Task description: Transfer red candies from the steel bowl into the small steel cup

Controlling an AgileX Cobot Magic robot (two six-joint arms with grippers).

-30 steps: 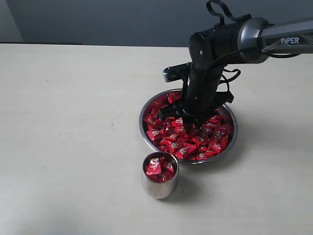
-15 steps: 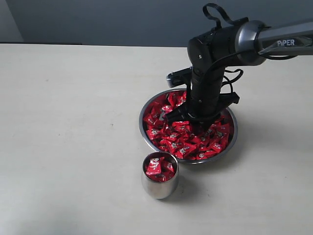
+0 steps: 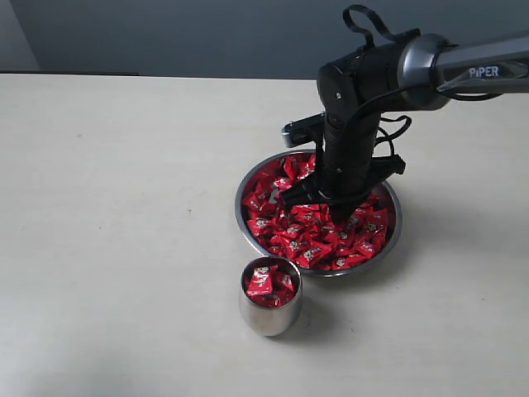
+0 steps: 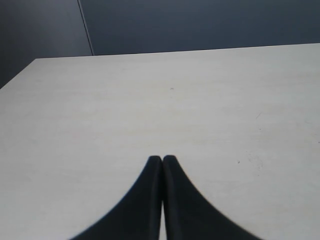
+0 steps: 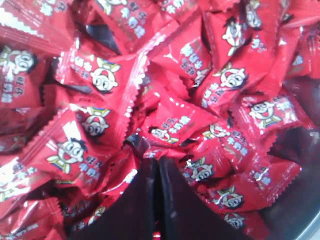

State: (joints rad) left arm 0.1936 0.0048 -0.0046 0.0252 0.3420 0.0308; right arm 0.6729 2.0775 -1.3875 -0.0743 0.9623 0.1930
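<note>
The steel bowl (image 3: pixel 396 234) holds a heap of red candies (image 3: pixel 307 245). My right gripper (image 3: pixel 331 212) reaches straight down into the heap. In the right wrist view the right gripper (image 5: pixel 156 160) has its tips buried among the red candies (image 5: pixel 172 122), jaws together with a sliver of red wrapper between them. The bowl's steel wall (image 5: pixel 306 221) shows at one corner. The small steel cup (image 3: pixel 269 315) stands upright just in front of the bowl, with a few red candies (image 3: pixel 266 284) inside. My left gripper (image 4: pixel 162 159) is shut and empty over bare table, outside the exterior view.
The pale table (image 3: pixel 116 215) stretches wide to the left of bowl and cup. A dark wall (image 3: pixel 165 33) runs behind the table's far edge. The right arm (image 3: pixel 463 66) comes in from the upper right above the bowl.
The right gripper's jaws have closed in the candy heap. Its wrist shifted slightly right and turned early on, then stayed put. Bowl and cup have not moved.
</note>
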